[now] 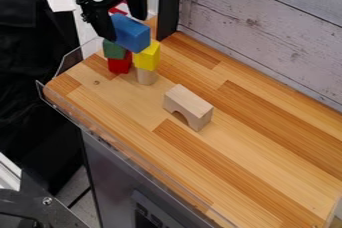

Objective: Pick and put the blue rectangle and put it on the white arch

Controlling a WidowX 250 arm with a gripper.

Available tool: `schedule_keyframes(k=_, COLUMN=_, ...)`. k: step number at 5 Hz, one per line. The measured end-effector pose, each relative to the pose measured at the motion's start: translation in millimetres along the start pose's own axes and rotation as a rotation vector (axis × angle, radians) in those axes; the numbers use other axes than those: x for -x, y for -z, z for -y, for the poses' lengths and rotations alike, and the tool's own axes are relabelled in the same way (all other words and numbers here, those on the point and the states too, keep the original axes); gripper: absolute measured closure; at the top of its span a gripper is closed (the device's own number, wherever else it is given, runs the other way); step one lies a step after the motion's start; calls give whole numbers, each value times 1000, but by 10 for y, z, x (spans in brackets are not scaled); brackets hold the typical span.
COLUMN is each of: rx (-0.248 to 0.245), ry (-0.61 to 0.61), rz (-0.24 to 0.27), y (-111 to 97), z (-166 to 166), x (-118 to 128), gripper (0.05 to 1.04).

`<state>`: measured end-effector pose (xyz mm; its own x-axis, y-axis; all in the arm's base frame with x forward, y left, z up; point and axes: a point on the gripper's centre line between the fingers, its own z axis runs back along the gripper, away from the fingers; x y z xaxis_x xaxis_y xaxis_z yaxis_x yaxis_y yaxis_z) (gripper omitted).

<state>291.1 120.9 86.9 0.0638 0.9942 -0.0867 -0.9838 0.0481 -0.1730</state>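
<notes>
1. Whitewashed planks (267, 29) wall off the far side of a striped wooden table (247, 172), with a dark post (169, 4) near the upper left and a clear rim (127, 155) along the near-left edge.
2. My gripper (125, 26) hangs at the upper left, right at the blue block (131, 33); I cannot tell whether it is open or has closed on it.
3. That blue block lies lengthwise over the green block (113, 50) and yellow block (147, 57); whether it rests on them, I cannot tell.
4. Beneath the green is a red block (119, 64); beneath the yellow, a pale wooden piece (147, 76).
5. Well apart from my gripper, the pale arch (189, 103) stands upright, opening downward.
</notes>
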Motion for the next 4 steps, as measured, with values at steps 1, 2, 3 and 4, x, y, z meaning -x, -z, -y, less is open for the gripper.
schedule_keyframes(k=1, rx=-21, ry=-22, rz=12, y=17, z=32, x=-65, gripper=83)
schedule_keyframes(k=2, rx=-33, ry=-36, rz=26, y=49, z=33, x=-94, gripper=83)
schedule_keyframes(k=3, rx=-18, ry=-41, rz=36, y=104, z=71, x=-118, gripper=126)
schedule_keyframes(k=4, rx=-8, ry=-31, rz=47, y=121, z=101, x=-109, gripper=406)
